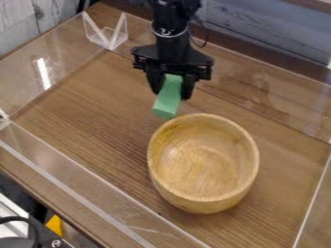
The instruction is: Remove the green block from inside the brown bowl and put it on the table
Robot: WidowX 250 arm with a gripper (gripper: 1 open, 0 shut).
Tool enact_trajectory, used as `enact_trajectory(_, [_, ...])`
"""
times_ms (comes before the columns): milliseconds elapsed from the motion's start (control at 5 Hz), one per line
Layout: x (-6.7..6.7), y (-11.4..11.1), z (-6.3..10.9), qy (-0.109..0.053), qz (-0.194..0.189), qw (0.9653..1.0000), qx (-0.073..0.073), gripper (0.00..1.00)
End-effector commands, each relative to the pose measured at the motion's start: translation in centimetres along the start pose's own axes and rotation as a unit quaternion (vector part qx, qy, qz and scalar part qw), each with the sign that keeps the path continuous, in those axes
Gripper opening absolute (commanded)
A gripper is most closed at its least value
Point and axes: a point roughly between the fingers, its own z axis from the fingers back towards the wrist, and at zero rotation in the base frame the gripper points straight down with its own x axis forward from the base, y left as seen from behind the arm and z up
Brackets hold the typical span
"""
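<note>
The green block (169, 100) hangs tilted in my gripper (172, 85), whose black fingers are shut on its upper end. It is held just above the table (77, 121), right by the far left rim of the brown bowl (196, 200). The bowl stands at the front right of the table with nothing inside it. The block's lower end is close to the bowl's rim; whether it touches the table I cannot tell.
Clear acrylic walls (45, 63) border the tabletop on all sides. A small clear plastic piece (106, 32) stands at the back left corner. Bare wood lies to the left of the bowl and behind it.
</note>
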Motion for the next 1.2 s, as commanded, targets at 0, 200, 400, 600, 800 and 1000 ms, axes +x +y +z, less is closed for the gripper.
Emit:
enact_trajectory(0, [1.4,-0.6,1.4,-0.026,-0.002,0.9996,-0.004,0.00])
enact_trajectory(200, [1.7,-0.9,1.7,-0.030,-0.003,0.9995,-0.005,0.00])
enact_trajectory(400, [2.0,-1.3,2.1,-0.034,-0.004,0.9994,-0.007,0.00])
enact_trajectory(600, [2.3,-1.7,2.5,-0.039,-0.005,0.9992,-0.009,0.00])
enact_trajectory(800, [2.4,-2.0,2.9,-0.042,-0.008,0.9990,-0.011,0.00])
enact_trajectory(1000, [2.5,-2.2,3.4,-0.046,-0.010,0.9988,-0.013,0.00])
